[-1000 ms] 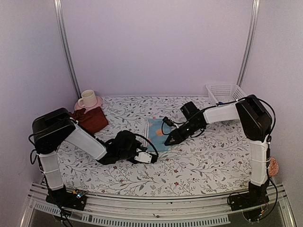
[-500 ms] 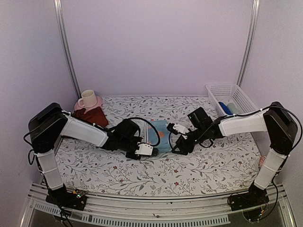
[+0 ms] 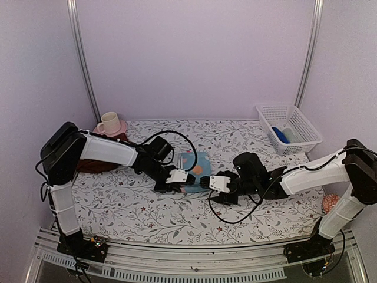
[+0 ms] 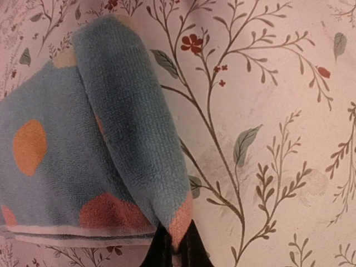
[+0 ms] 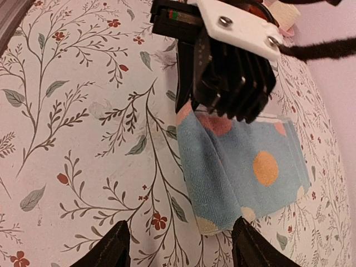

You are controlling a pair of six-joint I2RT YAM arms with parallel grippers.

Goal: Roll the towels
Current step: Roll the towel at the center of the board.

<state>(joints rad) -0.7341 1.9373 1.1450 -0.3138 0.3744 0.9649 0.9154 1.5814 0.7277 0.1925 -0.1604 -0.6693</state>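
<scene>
left arm [image 3: 109, 154]: white shells, black joints | right arm [image 3: 312, 175]: same white and black, bulky black wrist | cables [image 3: 177, 137]: thin black loops along both arms | left gripper [image 5: 186, 103]: black ribbed body, white plate [image 5: 245, 30], two metal screws [image 5: 223, 21] | right gripper [image 5: 181, 229]: two black fingers [image 5: 108, 251]

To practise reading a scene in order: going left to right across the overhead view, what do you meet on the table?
Cup → left tool → right tool → white basket. The light-blue towel overlaps both tools, so it is left out.
</scene>
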